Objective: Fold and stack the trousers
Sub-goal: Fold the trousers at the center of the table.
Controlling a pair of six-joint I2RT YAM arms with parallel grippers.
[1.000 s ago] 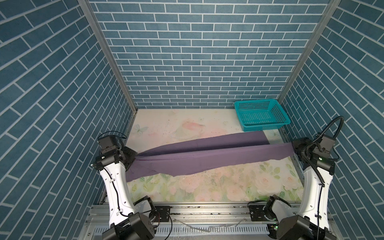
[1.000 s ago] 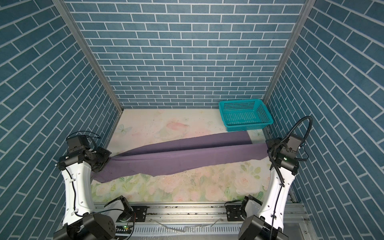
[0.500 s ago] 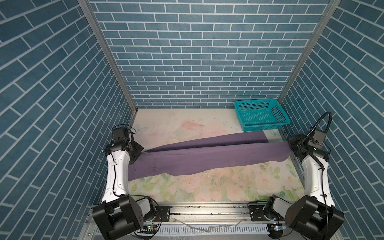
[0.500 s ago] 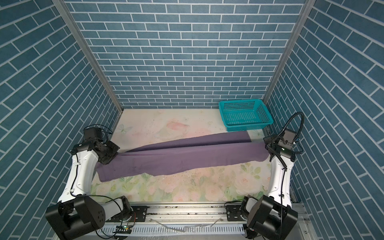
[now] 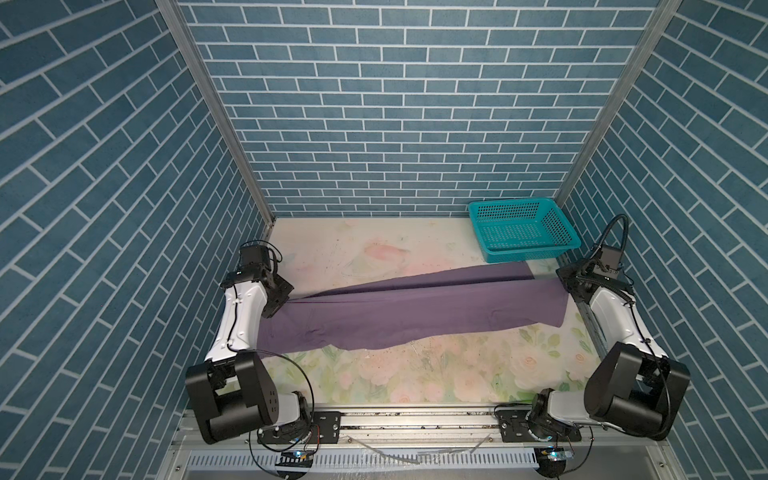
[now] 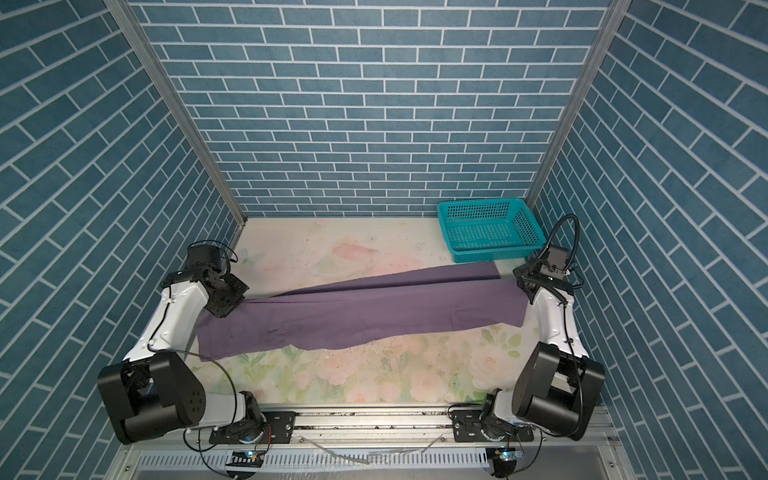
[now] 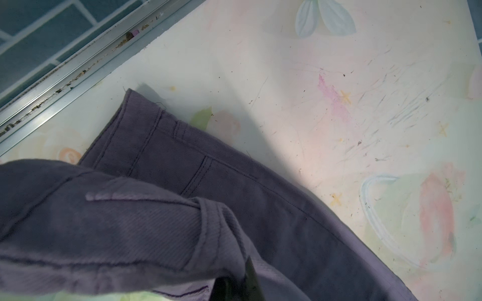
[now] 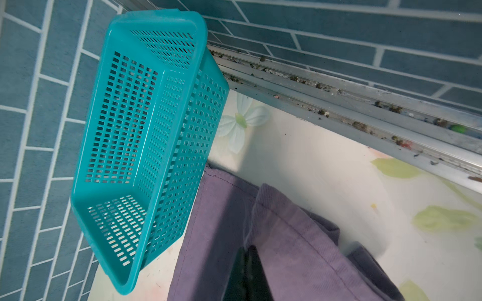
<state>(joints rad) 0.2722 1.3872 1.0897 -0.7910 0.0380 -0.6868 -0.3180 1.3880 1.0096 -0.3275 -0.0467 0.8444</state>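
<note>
**Lengthwise fold under way: trousers held taut across the tabletop.**

The left gripper is clamped on the waist end at the left and the right gripper on a leg hem at the right. The raised layer hangs just nearer than the leg lying flat behind it. The next move, as I judge it, is to lower both ends together with the edges matched and no slack bunching mid-span. The teal basket in the far right corner is empty. The flat leg's hem ends right at its near wall, and I cannot tell whether they touch.
</note>
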